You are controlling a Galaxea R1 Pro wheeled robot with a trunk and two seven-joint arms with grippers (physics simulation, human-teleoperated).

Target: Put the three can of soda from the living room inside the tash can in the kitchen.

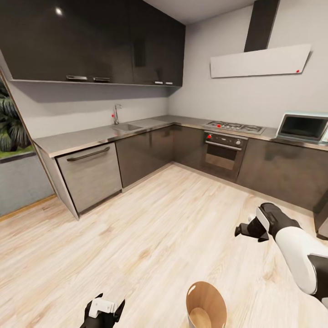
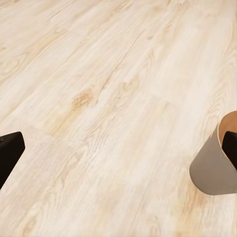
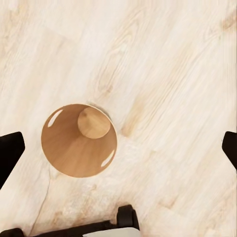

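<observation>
Two grippers hang over a pale wood plank floor [image 1: 150, 237] in a kitchen with dark glossy cabinets [image 1: 146, 155], both spread wide with nothing held: left gripper [image 1: 104, 310], right gripper [image 1: 248, 229]. The small round grey bin with orange-brown inside [image 1: 206, 306] stands on the floor between them.

Under me: pale wood-plank floor [image 1: 150, 228], long boards, tan knots, grain running toward 1 o'clock in my head view. Tash can [image 1: 206, 305] stands upright on bare boards at my 6 o'clock, slightly right of centre; mouth open, glossy orange-brown inside, nothing visible in it. Right wrist camera looks straight down into it [image 3: 79, 140]. Left wrist camera catches its pale grey wall [image 2: 215, 168] at frame edge. Cabinet bases [image 1: 136, 159] meet floor from 10 to 2 o'clock.
</observation>
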